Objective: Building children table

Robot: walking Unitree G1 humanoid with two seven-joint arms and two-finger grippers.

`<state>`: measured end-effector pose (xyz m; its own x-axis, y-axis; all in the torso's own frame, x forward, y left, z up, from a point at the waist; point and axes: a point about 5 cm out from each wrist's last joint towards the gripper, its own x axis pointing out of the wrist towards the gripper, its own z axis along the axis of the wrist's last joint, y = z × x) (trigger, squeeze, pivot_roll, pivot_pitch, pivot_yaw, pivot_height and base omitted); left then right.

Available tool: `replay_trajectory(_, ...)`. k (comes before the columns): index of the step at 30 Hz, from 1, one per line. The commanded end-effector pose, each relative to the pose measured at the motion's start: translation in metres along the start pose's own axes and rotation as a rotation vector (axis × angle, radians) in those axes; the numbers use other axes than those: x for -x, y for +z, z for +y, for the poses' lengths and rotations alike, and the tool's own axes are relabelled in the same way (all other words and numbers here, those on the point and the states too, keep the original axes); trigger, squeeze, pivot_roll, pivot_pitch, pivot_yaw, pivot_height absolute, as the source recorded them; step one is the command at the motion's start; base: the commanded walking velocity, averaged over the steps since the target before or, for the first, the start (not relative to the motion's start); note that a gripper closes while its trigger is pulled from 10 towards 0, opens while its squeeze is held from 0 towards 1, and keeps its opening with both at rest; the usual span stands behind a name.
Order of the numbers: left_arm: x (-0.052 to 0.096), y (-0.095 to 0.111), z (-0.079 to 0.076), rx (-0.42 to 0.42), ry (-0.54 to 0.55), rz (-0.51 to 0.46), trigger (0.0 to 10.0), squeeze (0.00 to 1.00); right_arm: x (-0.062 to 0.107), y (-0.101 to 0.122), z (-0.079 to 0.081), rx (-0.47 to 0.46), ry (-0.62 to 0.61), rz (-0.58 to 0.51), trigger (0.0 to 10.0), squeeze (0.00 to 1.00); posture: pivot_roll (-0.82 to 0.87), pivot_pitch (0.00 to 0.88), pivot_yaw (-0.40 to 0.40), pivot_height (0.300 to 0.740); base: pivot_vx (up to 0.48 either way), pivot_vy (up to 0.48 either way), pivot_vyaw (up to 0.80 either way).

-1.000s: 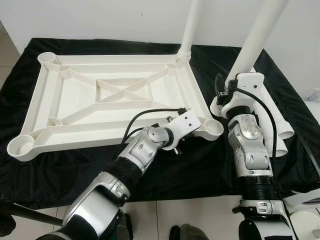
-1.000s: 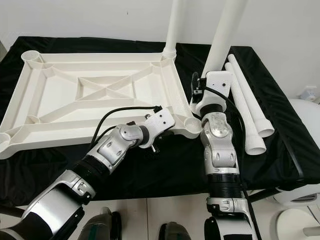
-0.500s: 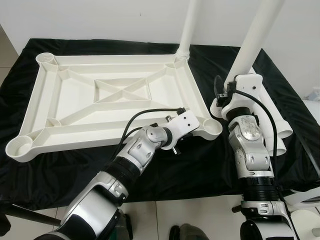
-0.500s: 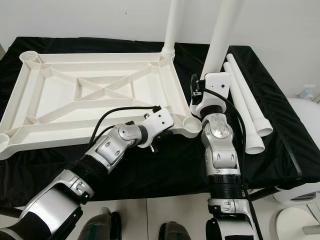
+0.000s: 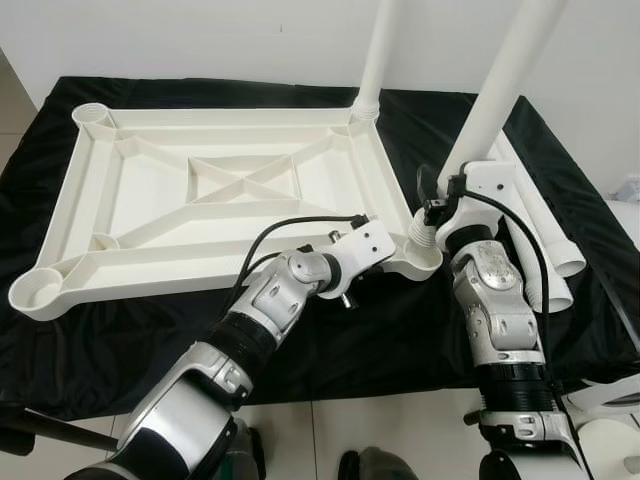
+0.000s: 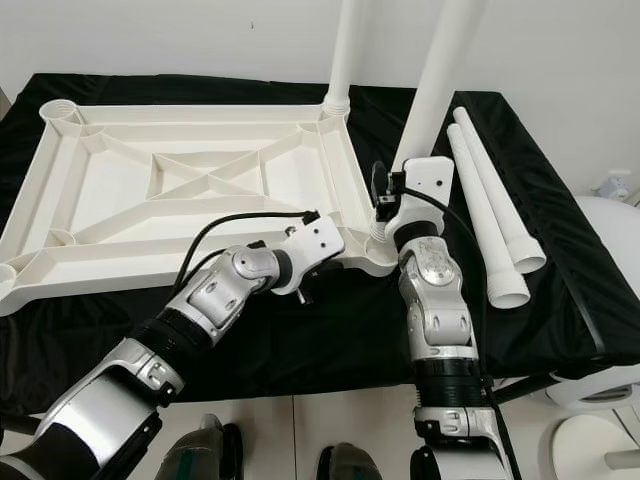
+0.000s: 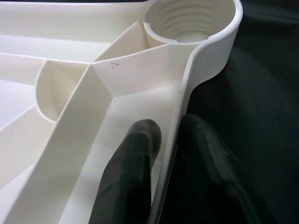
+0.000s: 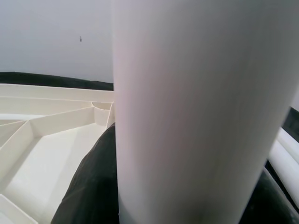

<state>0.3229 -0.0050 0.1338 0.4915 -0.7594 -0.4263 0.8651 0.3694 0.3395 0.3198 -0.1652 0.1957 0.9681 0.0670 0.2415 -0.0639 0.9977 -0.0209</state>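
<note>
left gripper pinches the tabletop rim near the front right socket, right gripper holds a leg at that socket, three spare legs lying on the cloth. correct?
Not quite: two spare white plastic tube legs lie on the black cloth, not three, as the right eye view shows. The rest holds: the left gripper pinches the white ribbed plastic tabletop rim, and the right gripper holds a white leg at the front right socket.

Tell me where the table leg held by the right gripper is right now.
In the left eye view, the held leg stands tilted in the right gripper, its lower end at the near right corner socket of the upturned tabletop, left of two spare legs.
</note>
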Motion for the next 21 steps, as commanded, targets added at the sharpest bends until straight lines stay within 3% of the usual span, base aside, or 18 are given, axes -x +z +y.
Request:
replay_trajectory(1,0.004,0.005,0.007,-0.055,0.024,-0.006,10.0,0.00,0.005,0.002,-0.008,-0.002,-0.004,0.004,10.0,0.00,-0.01,0.049,-0.024,0.740,0.000,0.000,0.00)
replay_trajectory(11,0.007,0.002,0.008,-0.070,0.019,0.002,10.0,0.00,0.014,-0.002,-0.012,-0.004,0.049,0.031,10.0,0.00,-0.01,0.056,-0.020,0.740,0.000,0.000,0.00)
replay_trajectory(21,0.006,0.006,0.009,-0.075,0.018,-0.009,10.0,0.00,0.020,-0.011,0.006,-0.095,0.173,0.012,10.0,0.00,-0.01,0.062,-0.023,0.740,0.000,0.000,0.00)
